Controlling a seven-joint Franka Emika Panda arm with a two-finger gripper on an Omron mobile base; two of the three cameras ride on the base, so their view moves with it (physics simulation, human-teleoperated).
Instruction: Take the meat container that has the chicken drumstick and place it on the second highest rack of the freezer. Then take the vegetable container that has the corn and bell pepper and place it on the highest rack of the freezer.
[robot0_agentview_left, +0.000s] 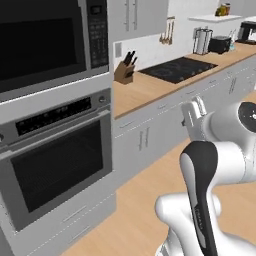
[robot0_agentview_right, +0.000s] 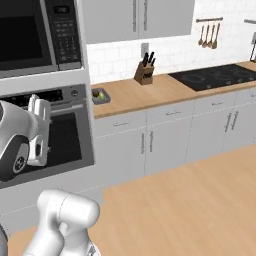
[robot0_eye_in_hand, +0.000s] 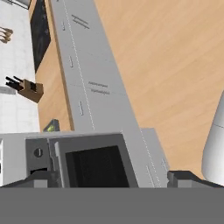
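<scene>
From the left base view, your arm is folded close to the base with the gripper (robot0_agentview_left: 193, 111) raised in front of the lower cabinets, fingers pointing forward. I cannot tell from here whether they are spread or closed. The wall oven (robot0_agentview_left: 55, 160) and the microwave (robot0_agentview_left: 50, 40) above it stand to the left. The table (robot0_agentview_left: 150, 87) carries a knife block (robot0_agentview_left: 125, 70) and a black cooktop (robot0_agentview_left: 177, 69).

From the right base view, you see one container (robot0_agentview_right: 100, 95) at the near end of the table, just beside the oven column, with something small and dark in it, too small to name. The gripper (robot0_agentview_right: 39, 112) sits well to its left and lower, in front of the oven door, holding nothing.

In the hand view, the two fingertips (robot0_eye_in_hand: 188, 178) stand wide apart at the bottom edge, empty, looking down at the oven front. A sliver of that container (robot0_eye_in_hand: 51, 126) shows on the table's near end, up and to the left of the gripper.

My judgement: your next reach goes up and over onto the table end, and the base will have to drive on to find the freezer.
</scene>
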